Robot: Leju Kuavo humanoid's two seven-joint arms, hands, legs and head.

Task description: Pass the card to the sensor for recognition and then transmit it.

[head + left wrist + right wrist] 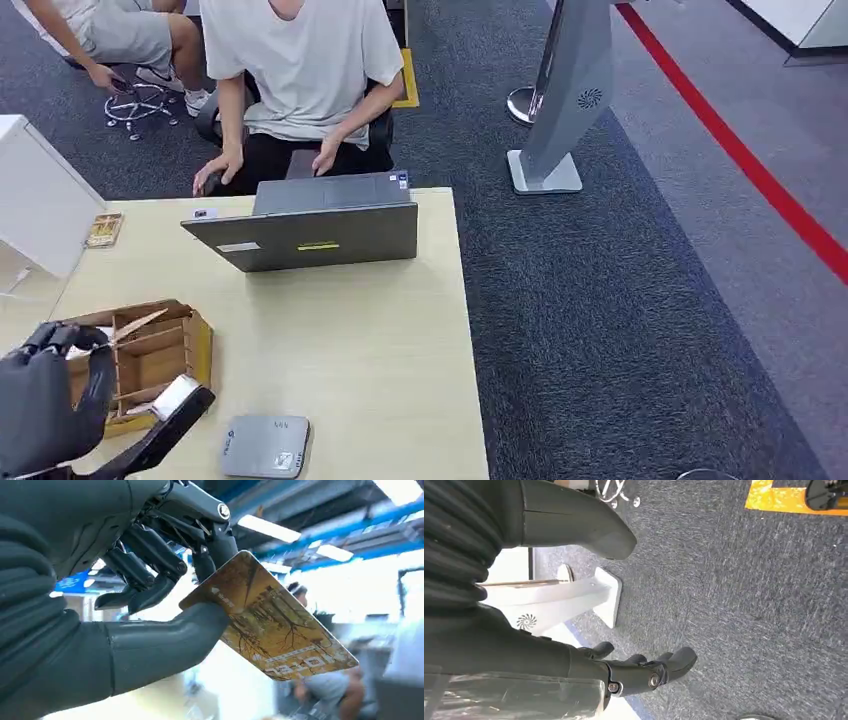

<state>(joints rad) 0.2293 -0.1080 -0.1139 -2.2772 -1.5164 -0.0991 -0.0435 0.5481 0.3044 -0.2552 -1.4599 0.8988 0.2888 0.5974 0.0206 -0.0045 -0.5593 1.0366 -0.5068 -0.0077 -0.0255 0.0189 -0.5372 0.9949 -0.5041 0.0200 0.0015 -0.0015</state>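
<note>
Head view: cards in wooden box

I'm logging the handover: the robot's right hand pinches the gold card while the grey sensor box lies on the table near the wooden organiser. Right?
Not quite: the left hand pinches the gold card, as the left wrist view shows. The grey sensor box does lie on the table near the wooden organiser.

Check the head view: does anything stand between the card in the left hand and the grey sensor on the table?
The wooden box's right side and the wrist camera do. The left hand holds the card at the table's near left corner; the sensor lies flat just to its right, with bare table around it. The wooden box sits under the card and hand, its right part on that path.
</note>
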